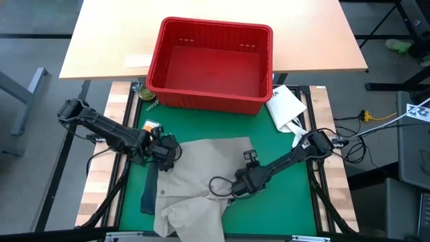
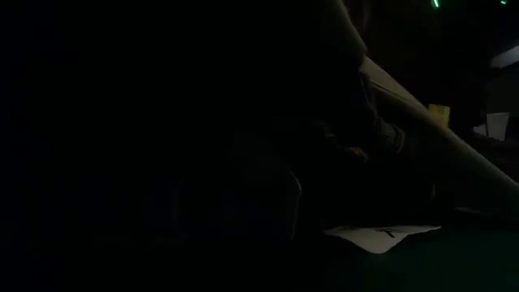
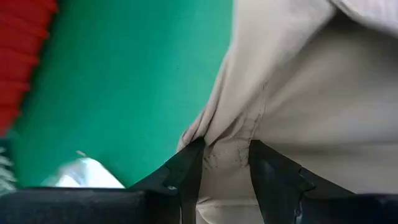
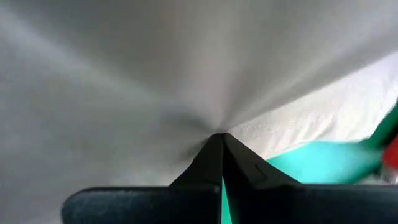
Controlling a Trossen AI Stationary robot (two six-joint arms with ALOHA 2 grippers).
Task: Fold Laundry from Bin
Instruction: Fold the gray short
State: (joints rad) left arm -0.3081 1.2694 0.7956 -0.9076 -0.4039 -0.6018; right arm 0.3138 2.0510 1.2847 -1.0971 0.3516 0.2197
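The tan khaki trousers (image 1: pixel 208 175) lie spread and rumpled on the green mat (image 1: pixel 282 202). My left gripper (image 1: pixel 168 153) is at their far left corner, shut on a bunch of the cloth (image 3: pixel 227 146). My right gripper (image 1: pixel 232 188) is at the right edge of the trousers, its fingers shut on the cloth (image 4: pixel 221 135). A dark blue strip of cloth (image 1: pixel 149 188) sticks out from under the trousers' left edge. The red bin (image 1: pixel 201 99) stands at the far side, and no garment shows inside it. My left gripper pinches a bunched fold with a stitched seam (image 3: pixel 229 134) at the trousers' far left corner, between its two fingers. The fingers slant down from the table's left. The rest of the trousers lies on the mat. My right gripper pinches a small peak of the trousers' cloth (image 4: pixel 217 121) at their right edge. The fingers slant steeply down from the table's right. Creases fan out from the fingertips, and the cloth around them rests on the mat.
A white packet (image 1: pixel 285 104) lies right of the bin at the mat's far right corner. Small items (image 1: pixel 149 97) and an orange-marked piece (image 1: pixel 152 126) lie by the bin's left near corner. The low view is almost dark. Cables (image 1: pixel 356 138) run off to the right.
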